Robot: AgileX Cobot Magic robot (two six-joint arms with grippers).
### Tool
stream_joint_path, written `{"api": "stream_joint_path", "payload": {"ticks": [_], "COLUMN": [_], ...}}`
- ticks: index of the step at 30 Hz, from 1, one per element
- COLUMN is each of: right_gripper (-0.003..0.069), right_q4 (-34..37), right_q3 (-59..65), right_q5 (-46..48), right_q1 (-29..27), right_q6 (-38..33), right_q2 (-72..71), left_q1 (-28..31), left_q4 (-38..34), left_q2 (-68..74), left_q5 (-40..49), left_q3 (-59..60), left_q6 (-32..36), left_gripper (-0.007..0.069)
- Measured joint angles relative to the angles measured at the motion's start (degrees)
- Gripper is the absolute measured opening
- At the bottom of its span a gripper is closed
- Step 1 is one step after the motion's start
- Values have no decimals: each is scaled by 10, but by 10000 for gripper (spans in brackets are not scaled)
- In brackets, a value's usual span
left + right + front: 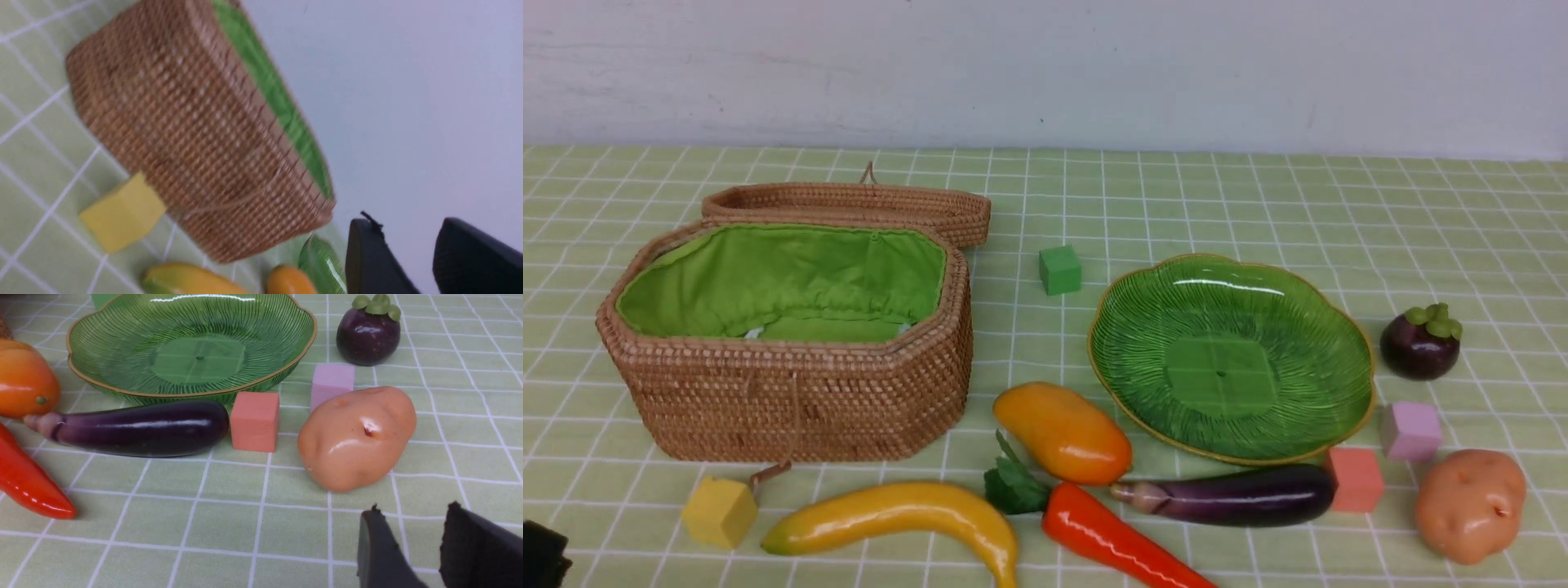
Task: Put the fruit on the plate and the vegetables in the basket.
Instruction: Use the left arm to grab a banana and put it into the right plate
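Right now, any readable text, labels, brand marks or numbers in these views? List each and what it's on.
None: no readable text, number or sign in any view.
basket: plain weave and green lining, no label showing.
plate: ribbed glaze only, no mark.
green cube, yellow cube, pink cube, salmon cube: visible faces blank.
The left wrist view is blurred; no print can be made out there.

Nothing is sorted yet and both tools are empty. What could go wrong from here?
The long glossy dark purple eggplant lies along the near rim of the green leaf-shaped plate, with the salmon cube at its tip; grasping it could shove either. The leaves of the orange-red carrot crowd the oval orange-yellow mango, so lifting one might roll the other.
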Motion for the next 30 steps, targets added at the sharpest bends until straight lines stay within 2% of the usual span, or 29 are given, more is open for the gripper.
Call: {"api": "stream_joint_path", "payload": {"ticks": [2,5,7,8,9,11,13,18,22,25,27,28,29,30], "right_gripper": [240,240,240,240,240,240,240,240,240,240,240,240,240,240], "right_q4": [0,0,0,0,0,0,0,0,0,0,0,0,0,0], "right_q3": [0,0,0,0,0,0,0,0,0,0,0,0,0,0], "right_q5": [0,0,0,0,0,0,0,0,0,0,0,0,0,0], "right_q1": [0,0,0,0,0,0,0,0,0,0,0,0,0,0], "right_q6": [0,0,0,0,0,0,0,0,0,0,0,0,0,0], "right_q2": [0,0,0,0,0,0,0,0,0,0,0,0,0,0], "left_q1": [0,0,0,0,0,0,0,0,-6,-33,-111,-111,-162,-168], "left_q4": [0,26,48,61,64,91,112,128,96,89,114,117,148,153], "left_q2": [0,38,94,139,139,250,325,470,592,631,673,676,702,702], "left_q5": [23,167,254,314,314,430,500,525,526,526,530,531,536,536], "left_q3": [-15,-106,-155,-193,-199,-271,-319,-412,-483,-509,-538,-538,-550,-551], "left_q6": [0,36,74,98,103,165,209,285,426,464,485,485,487,487], "left_gripper": [185,29,-13,-13,-13,-13,-13,-13,-13,-13,-13,-13,-13,-13]}}
